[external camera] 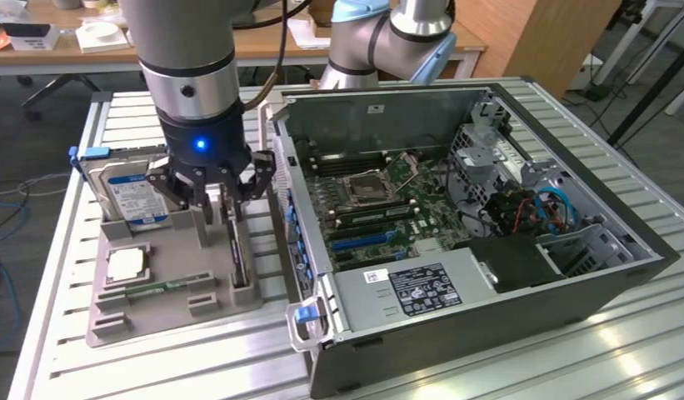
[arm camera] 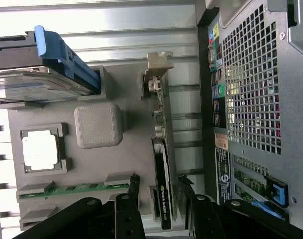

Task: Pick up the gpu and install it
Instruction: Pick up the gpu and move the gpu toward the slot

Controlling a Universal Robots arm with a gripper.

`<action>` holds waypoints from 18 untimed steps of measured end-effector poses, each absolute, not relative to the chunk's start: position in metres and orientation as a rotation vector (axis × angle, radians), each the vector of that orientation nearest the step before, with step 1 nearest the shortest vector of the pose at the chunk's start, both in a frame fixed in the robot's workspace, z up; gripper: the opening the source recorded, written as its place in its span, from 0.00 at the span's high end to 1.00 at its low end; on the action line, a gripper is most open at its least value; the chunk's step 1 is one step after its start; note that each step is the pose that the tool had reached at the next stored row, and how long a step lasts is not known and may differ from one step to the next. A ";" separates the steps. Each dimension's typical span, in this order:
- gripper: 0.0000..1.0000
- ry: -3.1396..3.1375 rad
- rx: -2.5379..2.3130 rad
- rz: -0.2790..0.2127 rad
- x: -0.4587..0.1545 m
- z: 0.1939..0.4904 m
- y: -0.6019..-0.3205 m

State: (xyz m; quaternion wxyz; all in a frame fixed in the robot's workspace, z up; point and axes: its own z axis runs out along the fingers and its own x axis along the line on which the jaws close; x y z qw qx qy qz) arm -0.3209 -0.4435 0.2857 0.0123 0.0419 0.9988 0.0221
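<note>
Hovers over the grey parts tray [external camera: 152, 307] with fingers [arm camera: 133, 184] spread open on either side of the edge-standing gpu [arm camera: 162, 199]

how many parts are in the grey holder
4: hard drive upright at one end, cpu lying flat, memory stick slotted beside it, gpu on edge nearest the case, between the open jaws. The arm may hide more.
</note>
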 end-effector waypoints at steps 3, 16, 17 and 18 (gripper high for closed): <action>0.57 3.113 0.130 0.069 -0.321 0.282 -0.443; 0.57 3.114 0.131 0.069 -0.317 0.278 -0.444; 0.57 3.114 0.131 0.069 -0.317 0.278 -0.444; 0.57 3.114 0.131 0.069 -0.317 0.277 -0.444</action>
